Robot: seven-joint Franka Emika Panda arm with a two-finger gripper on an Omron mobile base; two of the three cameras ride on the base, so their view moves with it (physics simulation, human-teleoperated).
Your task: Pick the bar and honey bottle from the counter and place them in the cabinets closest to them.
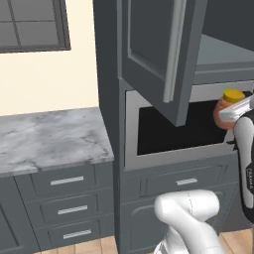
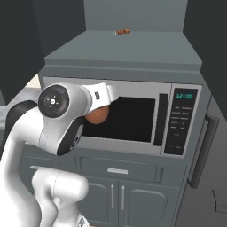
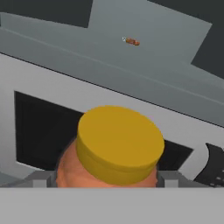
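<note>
Your gripper (image 3: 107, 183): clamped on honey bottle (image 3: 109, 151) | bottle: before microwave (image 2: 133, 117) | bar (image 2: 122, 31): on open cabinet (image 2: 133, 48) shelf; door (image 1: 154, 49) ajar

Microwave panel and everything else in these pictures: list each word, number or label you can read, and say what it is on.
"12:00": green digits on the microwave display.
Button labels below the display: too small and blurred to read.
Marking on the robot arm: too blurred to read.
Honey bottle: no label showing.
</note>
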